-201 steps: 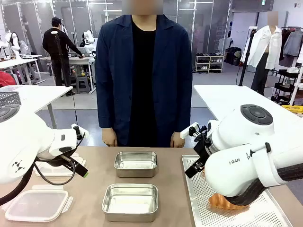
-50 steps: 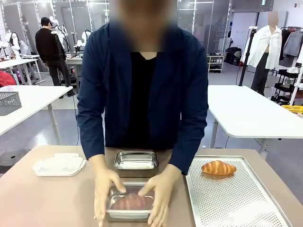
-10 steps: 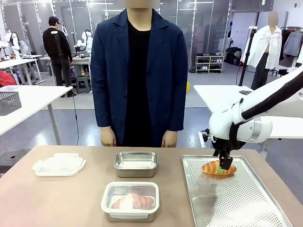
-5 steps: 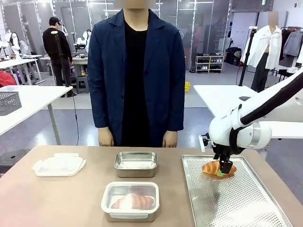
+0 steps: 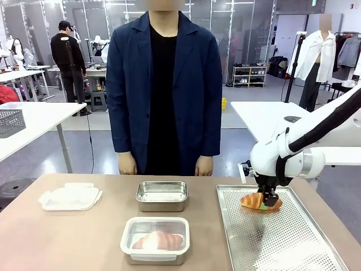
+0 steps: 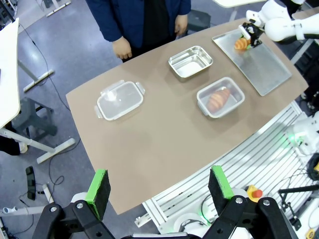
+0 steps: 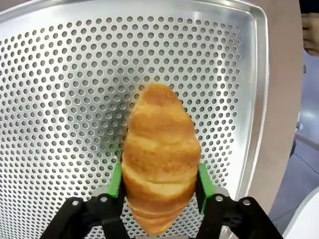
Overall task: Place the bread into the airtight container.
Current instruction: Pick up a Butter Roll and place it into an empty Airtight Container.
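A golden croissant-shaped bread (image 5: 260,201) (image 7: 159,154) lies at the far end of the perforated metal tray (image 5: 282,243) on the right. My right gripper (image 5: 267,199) (image 7: 159,181) comes down on it from above, its green pads pressed against both sides of the bread. An open steel airtight container (image 5: 162,195) (image 6: 190,61) stands at the table's middle, nothing in it. My left gripper (image 6: 159,186) hangs high above the table's near-left side, open with nothing between its fingers.
A second container (image 5: 155,240), lidded, holds another bread near the front edge. A clear plastic lid (image 5: 70,197) lies at the far left. A person stands at the far side, hands (image 5: 127,164) hanging at the table's edge.
My right gripper has sunk a little onto the bread and its jaws have drawn in against its sides. The person and the containers have stayed put.
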You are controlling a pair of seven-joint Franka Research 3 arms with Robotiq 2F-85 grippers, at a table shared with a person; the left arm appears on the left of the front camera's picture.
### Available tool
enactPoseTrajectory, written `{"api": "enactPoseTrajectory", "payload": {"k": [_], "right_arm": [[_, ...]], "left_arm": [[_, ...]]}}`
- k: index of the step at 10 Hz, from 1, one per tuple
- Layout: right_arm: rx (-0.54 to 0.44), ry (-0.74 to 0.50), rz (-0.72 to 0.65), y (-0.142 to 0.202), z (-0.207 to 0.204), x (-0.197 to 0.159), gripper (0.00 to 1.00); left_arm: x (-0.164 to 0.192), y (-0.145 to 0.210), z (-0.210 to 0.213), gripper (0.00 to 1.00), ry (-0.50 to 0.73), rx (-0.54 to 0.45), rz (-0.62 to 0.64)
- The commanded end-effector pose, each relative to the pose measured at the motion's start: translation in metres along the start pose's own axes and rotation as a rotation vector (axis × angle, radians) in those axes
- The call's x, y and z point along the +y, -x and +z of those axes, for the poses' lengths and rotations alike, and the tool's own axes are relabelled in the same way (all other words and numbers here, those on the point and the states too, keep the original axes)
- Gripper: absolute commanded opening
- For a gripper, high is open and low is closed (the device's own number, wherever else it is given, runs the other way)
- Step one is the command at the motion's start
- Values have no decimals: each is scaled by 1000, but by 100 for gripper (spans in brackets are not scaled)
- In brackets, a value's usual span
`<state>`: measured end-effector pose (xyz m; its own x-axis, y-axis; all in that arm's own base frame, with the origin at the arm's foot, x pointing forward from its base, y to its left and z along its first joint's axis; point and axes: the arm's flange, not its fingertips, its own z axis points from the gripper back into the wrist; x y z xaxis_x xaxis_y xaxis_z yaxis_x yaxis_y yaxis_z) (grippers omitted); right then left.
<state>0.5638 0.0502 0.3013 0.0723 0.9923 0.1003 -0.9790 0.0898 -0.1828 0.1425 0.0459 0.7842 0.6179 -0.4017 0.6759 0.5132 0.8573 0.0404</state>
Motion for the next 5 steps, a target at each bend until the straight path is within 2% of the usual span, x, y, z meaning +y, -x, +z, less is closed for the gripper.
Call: {"api": "enactPoseTrajectory", "payload": {"k": [1, 3, 5], "right_arm": [[23, -2, -30, -1, -4, 1, 0], [20, 3, -44, -5, 9, 1, 0], [26, 29, -57, -24, 56, 8, 0]], "left_arm": [[-2, 0, 4, 100, 8, 4, -19], [-2, 0, 4, 100, 8, 4, -19], [-2, 0, 4, 100, 8, 4, -19]]}}
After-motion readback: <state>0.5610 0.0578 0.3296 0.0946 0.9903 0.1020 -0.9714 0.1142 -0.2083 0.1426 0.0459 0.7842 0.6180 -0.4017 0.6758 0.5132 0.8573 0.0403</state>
